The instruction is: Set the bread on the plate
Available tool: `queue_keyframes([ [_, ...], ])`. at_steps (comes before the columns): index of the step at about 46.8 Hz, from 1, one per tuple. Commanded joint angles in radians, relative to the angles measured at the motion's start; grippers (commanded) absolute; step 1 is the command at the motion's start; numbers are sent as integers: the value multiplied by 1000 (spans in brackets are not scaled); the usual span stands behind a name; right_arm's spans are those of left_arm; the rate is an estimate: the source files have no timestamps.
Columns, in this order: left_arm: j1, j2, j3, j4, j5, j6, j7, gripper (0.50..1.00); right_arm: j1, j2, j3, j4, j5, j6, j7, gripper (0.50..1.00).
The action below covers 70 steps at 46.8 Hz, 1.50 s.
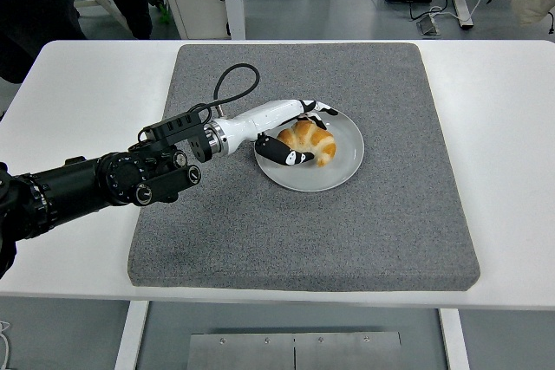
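Bread [310, 139], a croissant, lay on the white plate [345, 165] in the middle of the grey mat [381, 223]. The left hand [295, 134] cupped it, fingers [289, 158] loosely curved around both sides, apparently to steady it for release. No right hand showed.

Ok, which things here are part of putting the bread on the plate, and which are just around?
Part of the job:
croissant, lying on the plate
white plate
left hand, fingers around the croissant

Just around:
grey mat under the plate
white table
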Motion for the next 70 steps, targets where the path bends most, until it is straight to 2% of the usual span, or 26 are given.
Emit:
queue_keyframes([
  [1, 2, -1, 1, -1, -9, 0, -1, 872, 0, 0, 0, 0, 0, 0, 0, 1000],
  [7, 6, 0, 0, 0, -15, 0, -1, 917, 0, 0, 0, 0, 0, 0, 0, 1000],
  [16, 8, 0, -3, -1, -15, 0, -1, 948, 0, 0, 0, 0, 0, 0, 0, 1000],
  [36, -7, 17, -89, -17, -106, -15, 13, 958, 0, 0, 0, 0, 0, 0, 0, 1000],
  [42, -30, 29, -123, -17, -167, -21, 35, 960, 0, 0, 0, 0, 0, 0, 0, 1000],
  [46, -49, 58, -169, -15, -230, -60, 64, 960, 0, 0, 0, 0, 0, 0, 0, 1000],
  [54, -49, 104, -340, -15, -350, -158, 133, 961, 0, 0, 0, 0, 0, 0, 0, 1000],
  [70, 25, 111, -545, -15, -403, -164, 136, 960, 0, 0, 0, 0, 0, 0, 0, 1000],
])
